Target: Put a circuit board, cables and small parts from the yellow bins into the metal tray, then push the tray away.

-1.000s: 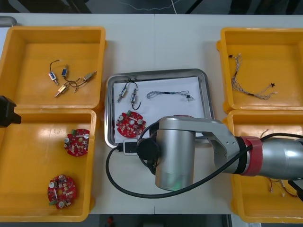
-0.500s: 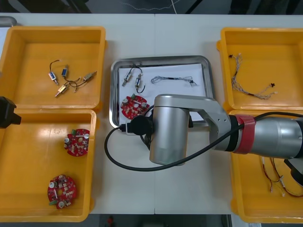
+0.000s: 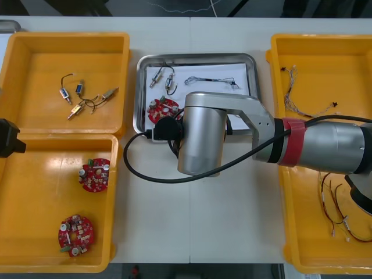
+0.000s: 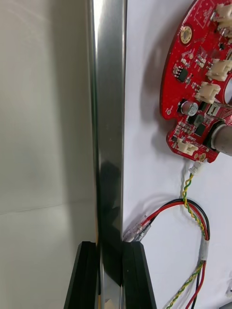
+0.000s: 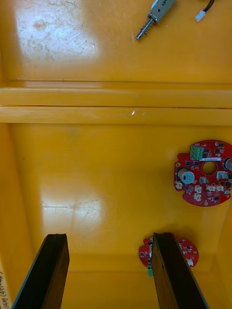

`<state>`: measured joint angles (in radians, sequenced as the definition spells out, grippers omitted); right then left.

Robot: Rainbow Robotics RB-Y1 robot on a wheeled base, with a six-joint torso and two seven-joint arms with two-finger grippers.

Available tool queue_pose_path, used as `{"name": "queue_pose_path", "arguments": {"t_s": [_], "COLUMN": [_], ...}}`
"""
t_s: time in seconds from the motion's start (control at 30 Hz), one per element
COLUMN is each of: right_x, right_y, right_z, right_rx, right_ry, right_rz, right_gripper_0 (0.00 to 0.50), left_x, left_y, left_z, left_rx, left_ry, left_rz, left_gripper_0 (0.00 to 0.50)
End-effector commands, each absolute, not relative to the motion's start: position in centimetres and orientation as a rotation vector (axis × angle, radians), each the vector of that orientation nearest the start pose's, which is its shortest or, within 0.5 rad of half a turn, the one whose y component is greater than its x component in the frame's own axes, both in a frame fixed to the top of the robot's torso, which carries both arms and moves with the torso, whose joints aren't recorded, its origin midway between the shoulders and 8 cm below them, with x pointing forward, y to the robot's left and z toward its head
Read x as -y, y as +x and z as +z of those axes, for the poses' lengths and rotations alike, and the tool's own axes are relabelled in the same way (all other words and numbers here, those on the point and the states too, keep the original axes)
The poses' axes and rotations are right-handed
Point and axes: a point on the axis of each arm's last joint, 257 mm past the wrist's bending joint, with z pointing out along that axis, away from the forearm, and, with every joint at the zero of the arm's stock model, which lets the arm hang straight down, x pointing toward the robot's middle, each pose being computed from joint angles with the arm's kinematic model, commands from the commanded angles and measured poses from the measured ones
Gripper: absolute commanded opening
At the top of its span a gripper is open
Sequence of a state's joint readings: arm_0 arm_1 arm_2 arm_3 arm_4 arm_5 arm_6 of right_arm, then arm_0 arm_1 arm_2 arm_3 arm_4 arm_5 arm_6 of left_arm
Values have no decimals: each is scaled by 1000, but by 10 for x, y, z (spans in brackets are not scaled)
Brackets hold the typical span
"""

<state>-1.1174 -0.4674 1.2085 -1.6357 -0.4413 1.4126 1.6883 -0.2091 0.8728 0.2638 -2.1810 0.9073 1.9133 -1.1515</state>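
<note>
Loading: a circuit board, two small metal parts and a twisted blue and white cable are lying inside the metal tray. A red and yellow cable is lying just beside the board in the right wrist view. The filling part is looking finished.

Remaining: the push away is looking like the step in hand. The tray is sitting on the desk between the yellow bins, toward the far side. How much farther it is meant to go is not something I am able to judge.

Right end effector: its black fingers are standing apart by only the width of the tray's shiny rim. One finger is on the desk side and the other is on the white inside, so they are clamping that rim. The right arm is covering the tray's near edge in the front view.

Left end effector: it is hanging with its fingers wide apart over the near left bin, gripping nothing. Two spare boards are lying below it, and it is looking idle.
</note>
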Motion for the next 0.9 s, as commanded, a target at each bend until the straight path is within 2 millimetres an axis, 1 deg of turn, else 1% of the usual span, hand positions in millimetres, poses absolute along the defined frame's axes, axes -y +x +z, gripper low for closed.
{"name": "queue_pose_path", "arguments": {"t_s": [0.03,0.13,0.2,0.4,0.47,0.63,0.77,0.87,0.9], "right_x": [-10,-12,-16,-19,-20,-21,-22,-25,-24], "right_y": [526,533,541,559,566,577,587,589,593], "right_z": [-198,-192,-188,-180,-173,-167,-159,-157,-156], "right_rx": [-1692,-1688,-1674,-1650,-1636,-1618,-1611,-1604,-1600], "right_ry": [-1769,-1753,-1739,-1711,-1704,-1690,-1666,-1659,-1653], "right_rz": [-724,-722,-716,-698,-706,-707,-695,-684,-679], "right_gripper_0": [0,0,0,0,0,0,0,0,0], "left_x": [-389,-389,-389,-389,-389,-389,-389,-389,-389], "left_y": [373,373,373,373,373,373,373,373,373], "left_z": [-133,-133,-133,-133,-133,-133,-133,-133,-133], "left_rx": [-2664,-2664,-2664,-2664,-2664,-2664,-2664,-2664,-2664], "left_ry": [17,17,17,17,17,17,17,17,17], "left_rz": [127,127,127,127,127,127,127,127,127], "left_gripper_0": [500,500,500,500,500,500,500,500,500]}}
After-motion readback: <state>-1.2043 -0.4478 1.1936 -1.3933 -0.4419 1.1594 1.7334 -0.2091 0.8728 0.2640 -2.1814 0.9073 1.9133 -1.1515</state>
